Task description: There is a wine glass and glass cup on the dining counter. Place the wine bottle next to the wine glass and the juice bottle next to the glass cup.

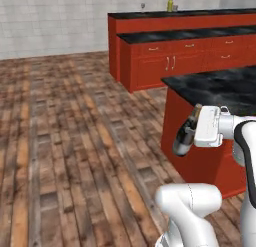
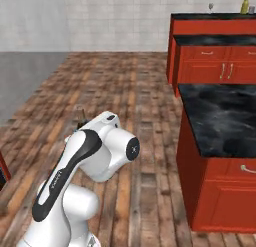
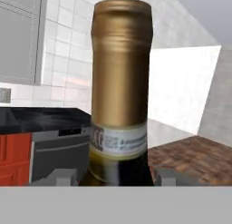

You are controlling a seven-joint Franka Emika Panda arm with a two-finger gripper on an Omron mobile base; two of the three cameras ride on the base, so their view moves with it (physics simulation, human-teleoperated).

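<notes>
While it hangs in mid-air, bottle and tool: the wine bottle [image 1: 186, 137] sits clamped in the gripper [image 1: 196, 132], tilted, its base lower and toward the open floor, its neck up by the white hand.
Grip: from the hand view the gold-foiled neck of the bottle [image 3: 120, 82] rises straight between the two grey fingertips [image 3: 63, 177], which press on its shoulders, one on each side.
Height: the bottle hangs off the floor, well clear of the near red island [image 1: 200, 151], its neck above the level of the black marble top.
Dining counter: the long dining counter [image 1: 150, 15] stands far off by the tiled wall, behind a lower row of red drawer cabinets [image 1: 175, 61].
On that counter: the wine glass [image 1: 143, 6] near its left end, the yellow juice bottle [image 1: 170, 3] further right, well apart from the glass.
Glass cup: a small grey shape just right of the juice bottle may be it; too small to tell.
Open room: wide plank floor [image 1: 65, 141] lies bare to the left of island and cabinets, running up to the wall.
Edges: the island's corner is well away from the held bottle.
</notes>
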